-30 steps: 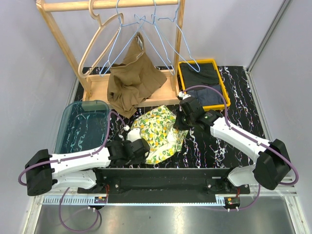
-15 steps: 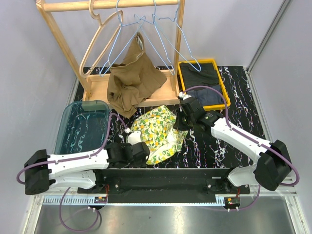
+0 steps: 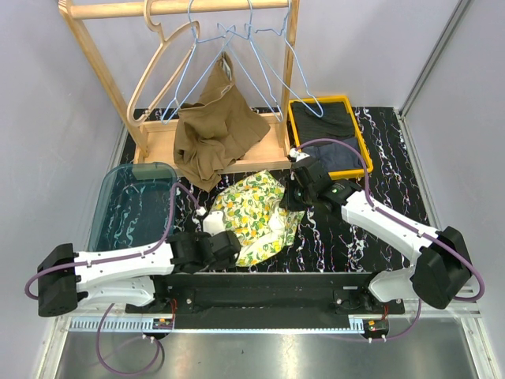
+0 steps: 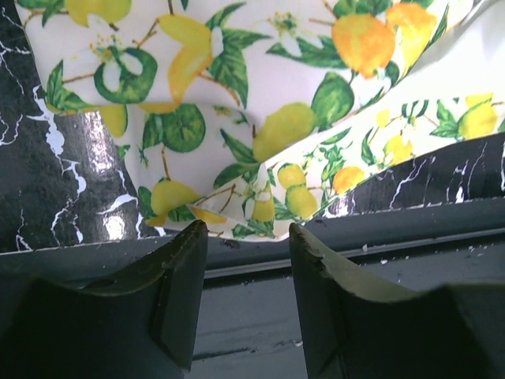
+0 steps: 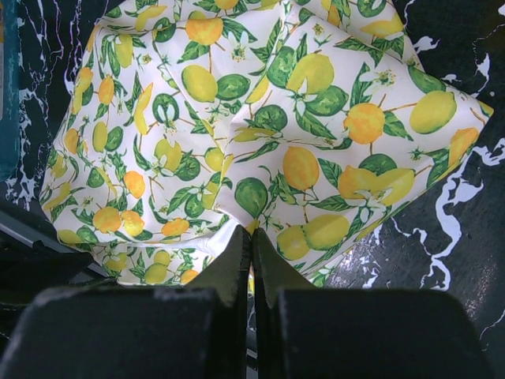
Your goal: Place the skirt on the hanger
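- Bin point(image 3: 130, 201), teal, sits at the left of the counter point(image 3: 387, 158).
- The left arm point(image 3: 118, 264) lies low along the near edge, in front of the bin. Its wrist is bent down at the near-left corner of the skirt point(image 3: 256, 213).
- The left end effector point(image 4: 248, 237) has its fingers partly apart with nothing between them. The lemon-print hem lies just past the tips.
- The skirt lies crumpled on the counter between the two end effectors. It is well apart from the hangers point(image 3: 170, 59) on the rack point(image 3: 91, 51) behind it.
- The right arm point(image 3: 387, 225) reaches in diagonally from the near-right corner, with its wrist pitched down at the skirt's right edge.
- The right end effector point(image 5: 252, 237) has its fingers pressed together, tips on the fabric's edge. Whether a fold is pinched between them cannot be made out.
- From above, both wrists cover the spots where the fingers meet the skirt.
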{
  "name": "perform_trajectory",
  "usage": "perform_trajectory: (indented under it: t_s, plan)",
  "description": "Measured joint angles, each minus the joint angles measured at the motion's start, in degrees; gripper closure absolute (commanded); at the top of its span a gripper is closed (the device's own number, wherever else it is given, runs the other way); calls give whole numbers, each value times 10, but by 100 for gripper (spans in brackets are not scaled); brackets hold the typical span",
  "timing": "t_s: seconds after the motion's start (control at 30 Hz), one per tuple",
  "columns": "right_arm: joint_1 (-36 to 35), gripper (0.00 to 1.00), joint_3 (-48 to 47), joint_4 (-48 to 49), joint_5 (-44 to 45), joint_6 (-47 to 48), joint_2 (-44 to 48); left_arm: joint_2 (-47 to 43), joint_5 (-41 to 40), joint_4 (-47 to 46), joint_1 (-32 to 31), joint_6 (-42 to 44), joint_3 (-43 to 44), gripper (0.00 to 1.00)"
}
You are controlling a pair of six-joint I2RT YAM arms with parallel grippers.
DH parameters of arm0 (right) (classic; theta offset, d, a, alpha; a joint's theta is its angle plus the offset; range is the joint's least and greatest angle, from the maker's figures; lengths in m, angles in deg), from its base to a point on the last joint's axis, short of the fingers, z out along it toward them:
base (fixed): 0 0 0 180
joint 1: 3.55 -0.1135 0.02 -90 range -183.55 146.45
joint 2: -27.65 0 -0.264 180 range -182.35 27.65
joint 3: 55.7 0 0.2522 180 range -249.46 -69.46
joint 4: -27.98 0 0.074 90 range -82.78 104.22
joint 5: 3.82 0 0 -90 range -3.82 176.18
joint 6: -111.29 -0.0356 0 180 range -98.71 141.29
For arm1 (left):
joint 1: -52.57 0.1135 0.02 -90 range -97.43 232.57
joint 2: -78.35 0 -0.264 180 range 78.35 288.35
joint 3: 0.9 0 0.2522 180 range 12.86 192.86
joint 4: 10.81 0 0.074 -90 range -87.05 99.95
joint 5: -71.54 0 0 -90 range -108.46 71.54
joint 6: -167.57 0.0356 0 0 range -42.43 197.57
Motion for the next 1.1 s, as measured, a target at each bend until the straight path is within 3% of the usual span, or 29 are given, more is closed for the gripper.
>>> perform_trajectory:
  t_s: [0.53, 0.67, 0.77, 1.1]
  plan:
    - [0, 100, 5, 6, 0, -5, 0, 61, -3, -54, 0, -3, -5, 58]
    - [0, 100, 6, 7, 0, -5, 0, 60, 0, -53, 0, -3, -11, 75]
    - [0, 100, 6, 9, 0, -5, 0, 60, 1, -54, 0, -1, -11, 98]
    - [0, 100, 8, -2, 11, -5, 25, 58, -13, 26, 0, 28, 37, 100]
